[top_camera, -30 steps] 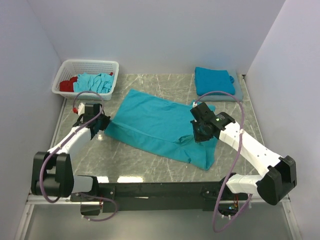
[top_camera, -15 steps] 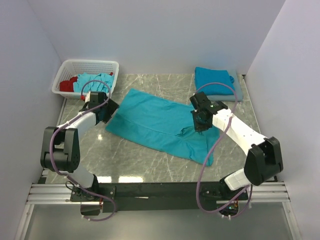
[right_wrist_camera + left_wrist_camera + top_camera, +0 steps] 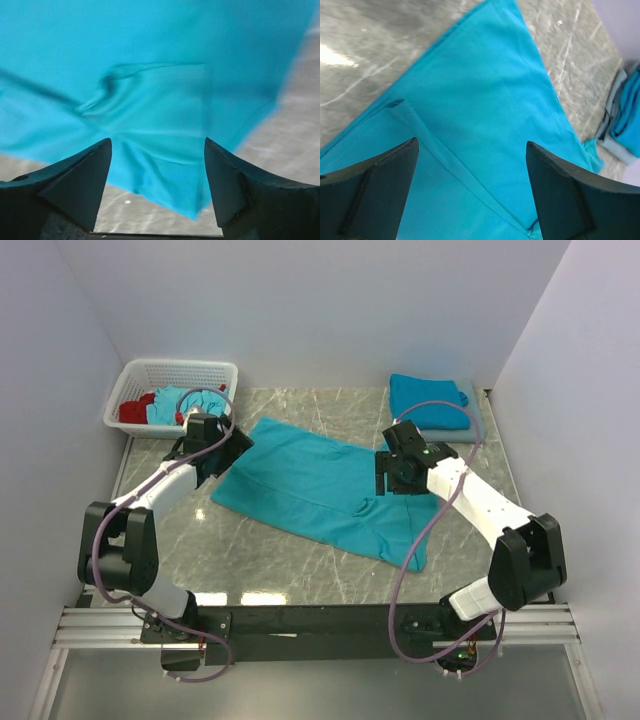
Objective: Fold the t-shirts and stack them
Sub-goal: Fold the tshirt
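Observation:
One teal t-shirt [image 3: 320, 490] lies spread across the middle of the table, partly folded, with a fold seam running across it [image 3: 485, 100]. My left gripper [image 3: 232, 445] hovers over its left back edge, open, fingers wide apart with only cloth below them [image 3: 471, 142]. My right gripper [image 3: 392, 475] is above the shirt's right side, also open and holding nothing [image 3: 157, 141]; a rumpled fold and a shirt corner [image 3: 150, 65] lie under it. A folded teal t-shirt [image 3: 428, 400] rests at the back right.
A white lattice basket [image 3: 222, 368] stands at the back left with a red cloth [image 3: 135, 408] and crumpled teal t-shirts [image 3: 178, 403] in it. A grey cloth [image 3: 478, 426] lies under the folded shirt. Walls close in the left, back and right sides.
Both grippers have opened and let go of the shirt. The left arm has swung toward the back right along the shirt's edge; the right gripper has moved slightly back.

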You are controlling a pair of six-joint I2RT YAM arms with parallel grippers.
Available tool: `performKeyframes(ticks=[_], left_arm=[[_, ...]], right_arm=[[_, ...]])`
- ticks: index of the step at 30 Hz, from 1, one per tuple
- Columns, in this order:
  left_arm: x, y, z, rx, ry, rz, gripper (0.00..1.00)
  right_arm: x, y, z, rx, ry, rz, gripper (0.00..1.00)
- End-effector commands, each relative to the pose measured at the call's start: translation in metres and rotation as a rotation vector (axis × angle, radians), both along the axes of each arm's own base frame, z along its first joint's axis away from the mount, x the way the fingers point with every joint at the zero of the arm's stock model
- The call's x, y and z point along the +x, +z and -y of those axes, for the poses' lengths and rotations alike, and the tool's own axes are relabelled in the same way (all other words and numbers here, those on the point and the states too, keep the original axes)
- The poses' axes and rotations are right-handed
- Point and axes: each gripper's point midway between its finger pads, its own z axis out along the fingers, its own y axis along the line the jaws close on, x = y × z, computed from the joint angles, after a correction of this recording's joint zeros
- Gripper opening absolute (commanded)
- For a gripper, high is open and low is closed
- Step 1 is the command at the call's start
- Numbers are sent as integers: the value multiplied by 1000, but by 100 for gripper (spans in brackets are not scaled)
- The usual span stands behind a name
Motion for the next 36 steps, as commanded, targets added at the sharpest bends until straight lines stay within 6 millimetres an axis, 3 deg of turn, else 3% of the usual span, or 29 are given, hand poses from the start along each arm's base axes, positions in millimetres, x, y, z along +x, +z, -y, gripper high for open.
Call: performKeyframes(ticks=[1,8,12,16,18,19,20,21,22,23,24,26,27,29,33,36], left_arm=[[4,-10,18,-32,-104,21,94],[-11,-65,27,-56,-149,-129,95],[-31,-85,26,-69,-147,-187,94],[-72,-101,9,-29,-86,-276,94],[-99,-115,-3,7,-49,-344,94],[-105,-109,-11,24,-9,-335,94],[-130,-121,-16,34,-1,-405,94],[-138,-114,-17,19,13,-393,95],[-161,-123,-21,20,26,-451,94],[-168,-122,-25,32,49,-453,94],[-173,-112,-24,0,65,-423,94],[-197,-113,-26,-16,85,-450,95],[-196,-96,-25,-43,95,-386,95],[-201,-82,-29,-46,112,-346,95],[-173,-8,-39,-56,144,-13,100],[-153,27,-50,-33,190,154,100]], right_arm=[[-7,-5,-42,240,88,8,82],[-12,-42,-62,323,129,-66,85],[-33,-68,-60,318,142,-145,85],[-71,-92,-48,298,133,-250,86],[-88,-92,-54,354,157,-291,86],[-101,-97,-55,366,162,-326,86],[-108,-94,-57,383,174,-329,86],[-118,-94,-59,401,179,-351,86],[-131,-98,-58,400,174,-379,86],[-136,-93,-58,409,178,-368,86],[-146,-94,-54,398,168,-394,86],[-151,-84,-53,397,184,-374,87],[-152,-79,-50,383,193,-370,87],[-146,-65,-49,379,213,-317,87],[-119,-33,-71,454,298,-192,87],[-102,-22,-97,537,369,-143,88]])
